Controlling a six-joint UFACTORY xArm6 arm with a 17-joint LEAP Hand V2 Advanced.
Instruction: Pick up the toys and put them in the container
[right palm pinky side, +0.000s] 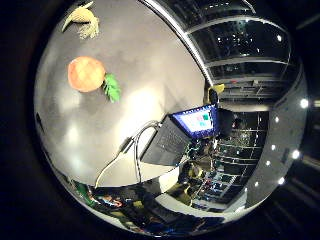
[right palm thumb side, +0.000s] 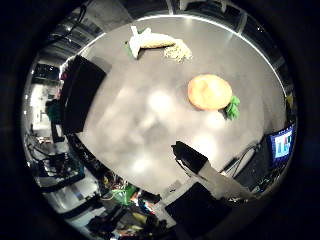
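Toys lie loose on the grey table (right palm thumb side: 150, 125): orange fruit toy (right palm thumb side: 209, 92) centre-right, corn toy (right palm thumb side: 157, 44) top; black container (right palm thumb side: 80, 95) left. Hand (right palm thumb side: 200, 165) (one finger visible) holds nothing; openness unclear.

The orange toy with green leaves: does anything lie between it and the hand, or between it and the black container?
Nothing visible does. The orange toy lies alone on the grey table, with bare tabletop towards the hand and towards the black container. The corn toy lies off to the side, apart from both paths.
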